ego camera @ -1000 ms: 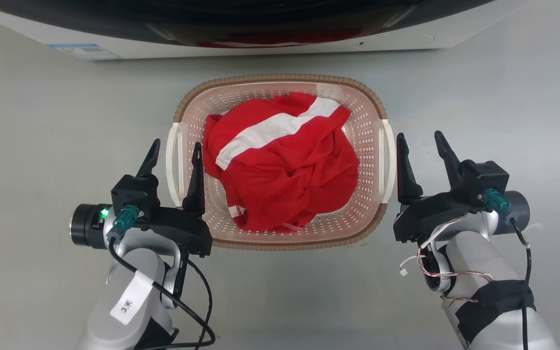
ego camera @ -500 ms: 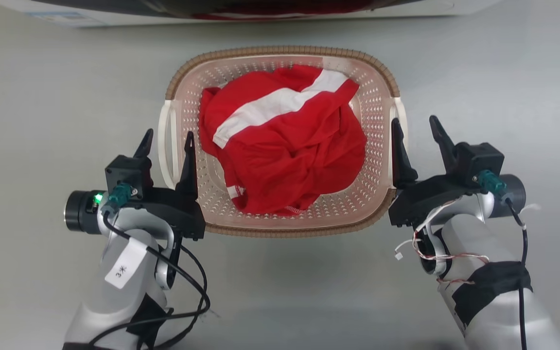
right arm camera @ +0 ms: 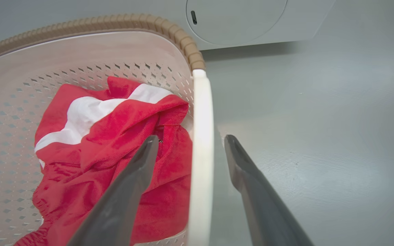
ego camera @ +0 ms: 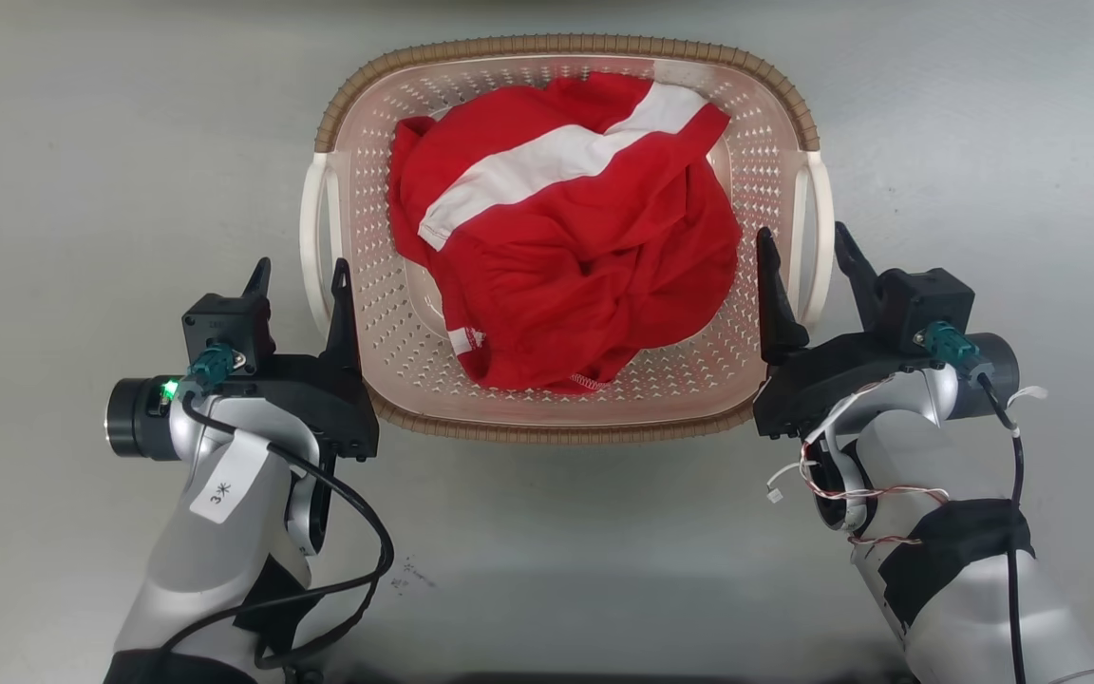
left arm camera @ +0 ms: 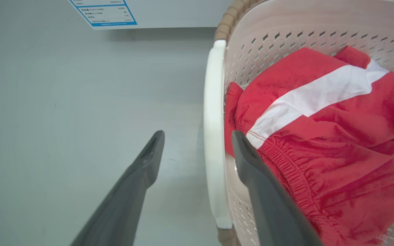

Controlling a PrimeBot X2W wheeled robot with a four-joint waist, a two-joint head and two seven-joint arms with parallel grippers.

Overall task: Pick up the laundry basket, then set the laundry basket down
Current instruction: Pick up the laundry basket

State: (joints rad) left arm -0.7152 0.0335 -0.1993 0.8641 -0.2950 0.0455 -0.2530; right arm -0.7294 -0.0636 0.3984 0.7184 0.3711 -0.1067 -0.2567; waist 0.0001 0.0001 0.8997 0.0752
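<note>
We are closing in: the right jaws, outside the handle point(ego camera: 823, 237) a second ago, are now straddling it like the left jaws. Both are released, with the basket point(ego camera: 556, 45) sitting between them, unlifted.

I have my left gripper point(left arm camera: 197, 136) spread astride the white handle point(left arm camera: 212, 102) of the laundry basket point(left arm camera: 303, 17), one finger over the grey floor point(left arm camera: 63, 119), the other on the basket's side, clear of the red garment point(left arm camera: 337, 143).

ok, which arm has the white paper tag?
The left arm: white tag on its forearm. The right arm carries a black wrap and loose thin wires instead.
</note>
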